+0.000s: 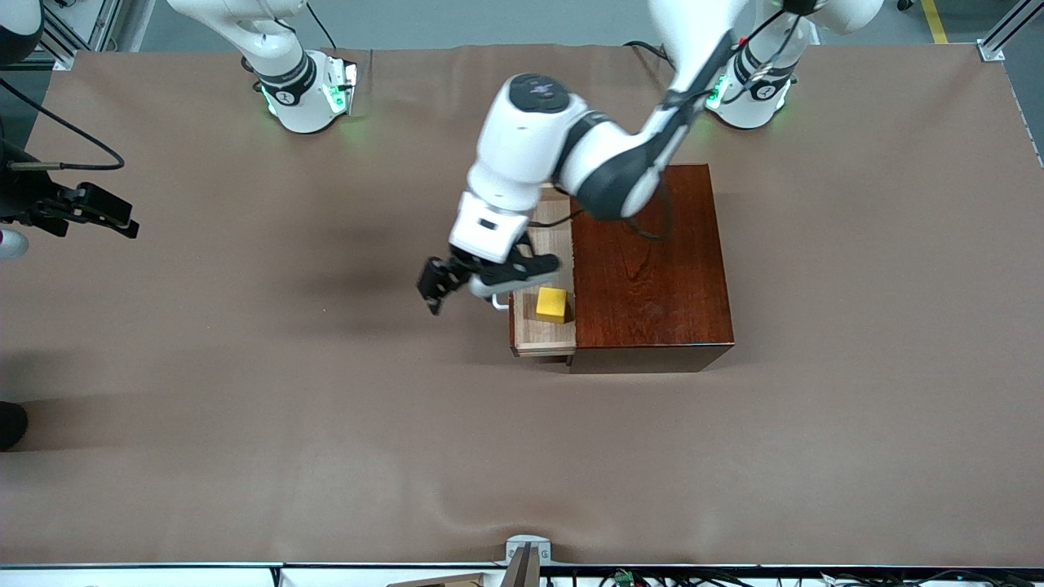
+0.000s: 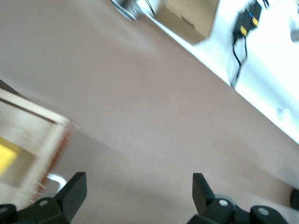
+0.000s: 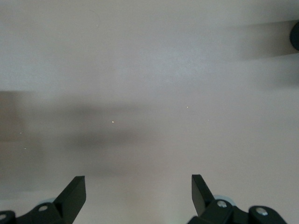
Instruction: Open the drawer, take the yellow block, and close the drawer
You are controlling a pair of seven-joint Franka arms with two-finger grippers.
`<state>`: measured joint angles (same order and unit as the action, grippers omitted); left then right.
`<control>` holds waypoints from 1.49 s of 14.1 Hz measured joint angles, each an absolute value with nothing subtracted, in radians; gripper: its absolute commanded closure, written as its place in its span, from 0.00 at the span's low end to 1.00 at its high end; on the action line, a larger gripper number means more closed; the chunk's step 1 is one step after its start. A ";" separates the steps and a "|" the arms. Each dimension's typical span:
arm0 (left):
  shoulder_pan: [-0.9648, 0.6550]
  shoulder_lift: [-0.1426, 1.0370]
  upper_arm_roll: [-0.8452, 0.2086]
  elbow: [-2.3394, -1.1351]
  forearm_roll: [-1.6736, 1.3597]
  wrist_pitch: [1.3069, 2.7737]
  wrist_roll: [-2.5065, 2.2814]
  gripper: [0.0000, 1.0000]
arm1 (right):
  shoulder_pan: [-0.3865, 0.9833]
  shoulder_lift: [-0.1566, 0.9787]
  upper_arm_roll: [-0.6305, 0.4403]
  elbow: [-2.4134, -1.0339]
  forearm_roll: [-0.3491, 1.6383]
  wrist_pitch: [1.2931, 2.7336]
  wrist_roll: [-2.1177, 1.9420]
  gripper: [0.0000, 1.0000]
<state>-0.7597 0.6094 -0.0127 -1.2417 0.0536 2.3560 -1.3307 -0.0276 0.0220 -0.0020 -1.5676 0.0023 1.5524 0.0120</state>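
The drawer [image 1: 541, 314] stands pulled out of the dark reddish-brown wooden box [image 1: 648, 269], toward the right arm's end of the table [image 1: 245, 391]; the yellow block [image 1: 552, 304] rests inside on its pale wood floor; the left gripper [image 1: 481, 281] hovers over the drawer's white handle [image 1: 497, 302], fingers spread wide and empty; the right gripper [image 1: 102, 214] waits over bare table at its own end, fingers apart, holding nothing.

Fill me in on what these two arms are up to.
The drawer of the wooden box is pulled open, with the yellow block lying inside. The left gripper hangs open over the drawer's handle end, holding nothing; the block is not yet picked. The right gripper waits open above bare table at the right arm's end.
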 measured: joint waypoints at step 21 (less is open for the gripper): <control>-0.133 0.250 -0.014 -1.450 0.007 1.782 -0.387 0.00 | 0.249 0.102 0.011 -1.561 0.060 1.640 0.775 0.00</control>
